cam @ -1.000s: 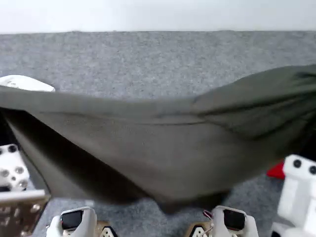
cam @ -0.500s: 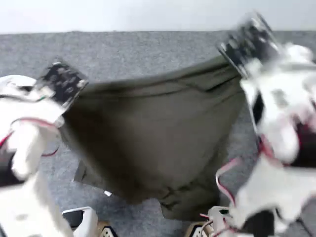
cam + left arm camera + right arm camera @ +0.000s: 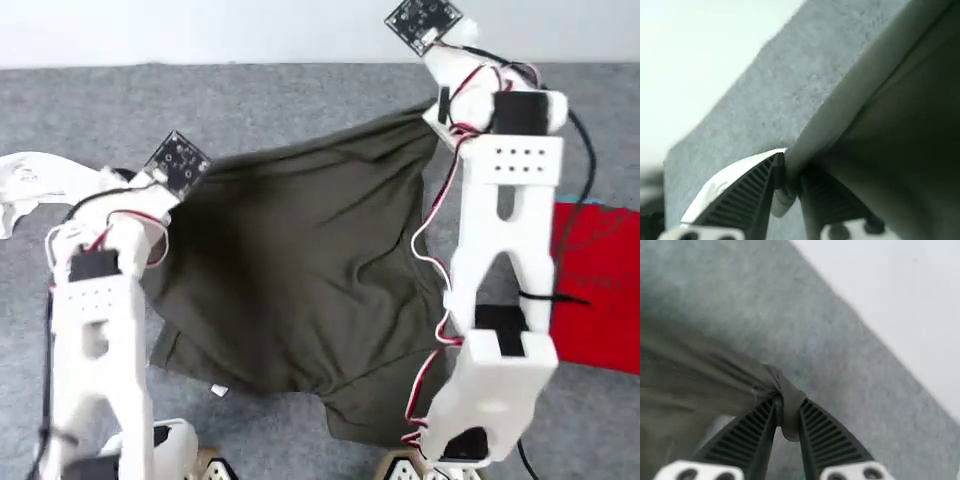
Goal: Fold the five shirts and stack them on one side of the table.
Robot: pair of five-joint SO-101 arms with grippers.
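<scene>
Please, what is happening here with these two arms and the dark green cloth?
Two robot arms are handling an olive shirt together. The left claw is shut on one corner and the right claw on another, so its far edge is stretched between them over the grey table. A red shirt lies at the right side and a white shirt at the left.

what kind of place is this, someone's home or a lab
Likely a robotics lab bench, not a home: the white left arm and right arm hold an olive shirt over a grey felt-covered table, plain white wall behind.
</scene>
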